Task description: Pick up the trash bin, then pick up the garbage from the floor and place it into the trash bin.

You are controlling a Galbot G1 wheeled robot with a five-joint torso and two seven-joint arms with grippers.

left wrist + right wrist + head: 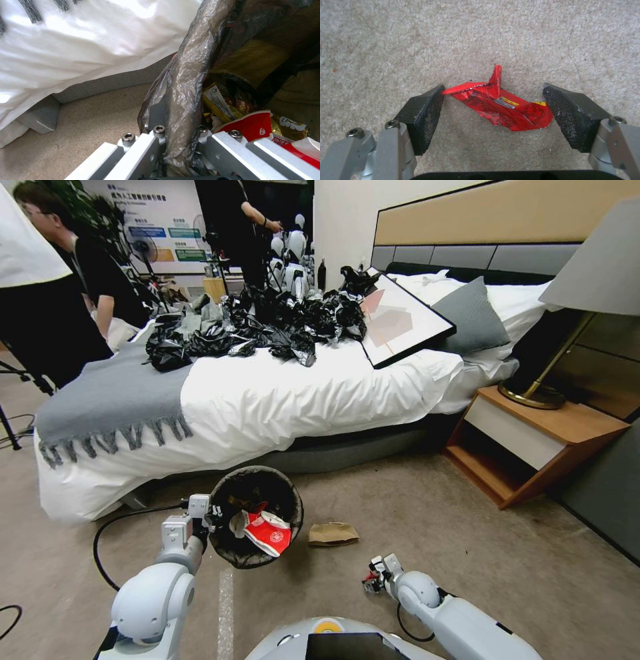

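Straddling a crumpled red wrapper (500, 108), the spread right hand (493, 110) should pinch its light, crinkly middle; left hand (180, 140) clamps the trash bin (257, 517) rim.

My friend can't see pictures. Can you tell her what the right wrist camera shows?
The right gripper is open, its two black pads on either side of a crumpled red wrapper lying on the beige carpet.

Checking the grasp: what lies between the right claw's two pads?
The right wrist view shows a crumpled red wrapper on the carpet between the open right claw's pads, not yet pinched.
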